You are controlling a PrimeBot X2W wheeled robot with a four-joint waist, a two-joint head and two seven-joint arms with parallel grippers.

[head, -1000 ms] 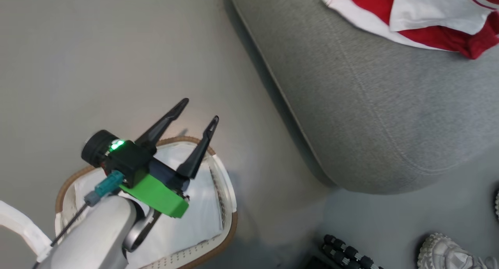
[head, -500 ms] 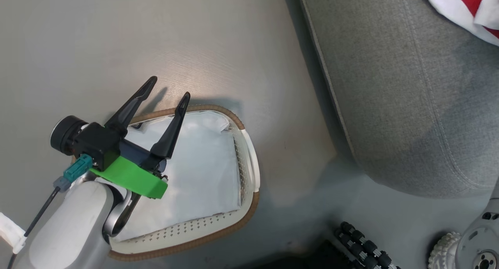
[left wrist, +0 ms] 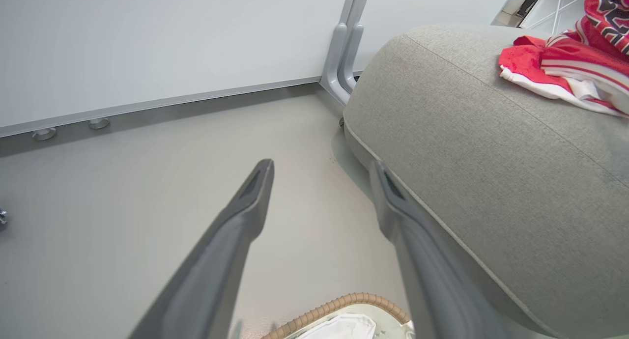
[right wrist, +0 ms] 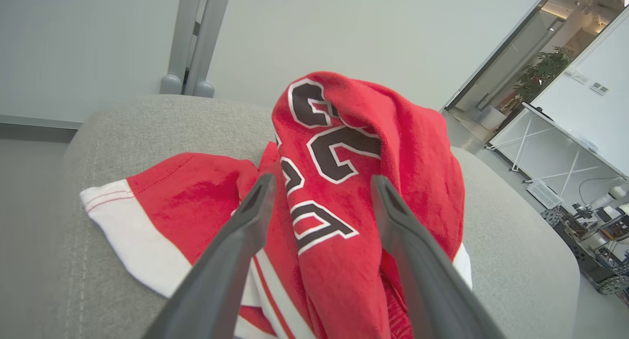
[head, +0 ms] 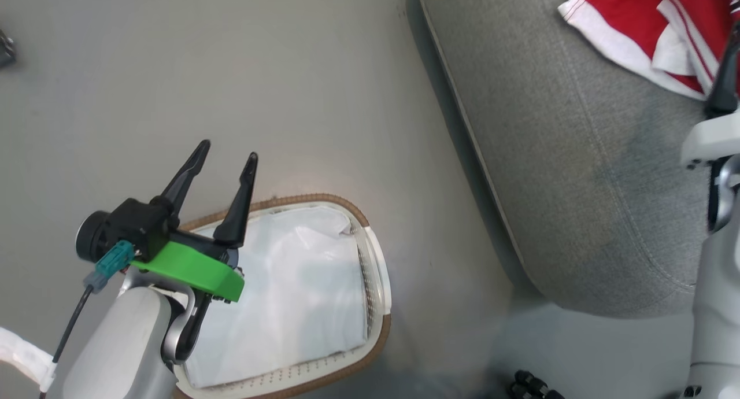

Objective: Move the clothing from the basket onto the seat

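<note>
Clothing in red and white lies on the grey seat in the head view, far off to the right of the left pincer. That pincer hangs with its two dark fingers spread and nothing between them, tips over the floor just past the far rim of the basket, which sits beneath and behind it. Inside the basket I can make out a white liner and no red cloth, though the pincer's wrist hides one corner. In the left wrist view those fingers stand wide apart over bare floor, with the basket rim just below them and the seat to their right, the clothing at its far end. In the right wrist view the right pincer is spread too and pinches nothing. The jersey with its black numbers is heaped on the seat straight ahead between the fingers, and I cannot tell whether the cloth brushes them. I judge the step in hand to be letting go of the last garment on the seat, with the task all but done. The next move calls for drawing the right pincer back and up so no fold snags on a finger, then checking the basket's hidden corner.
</note>
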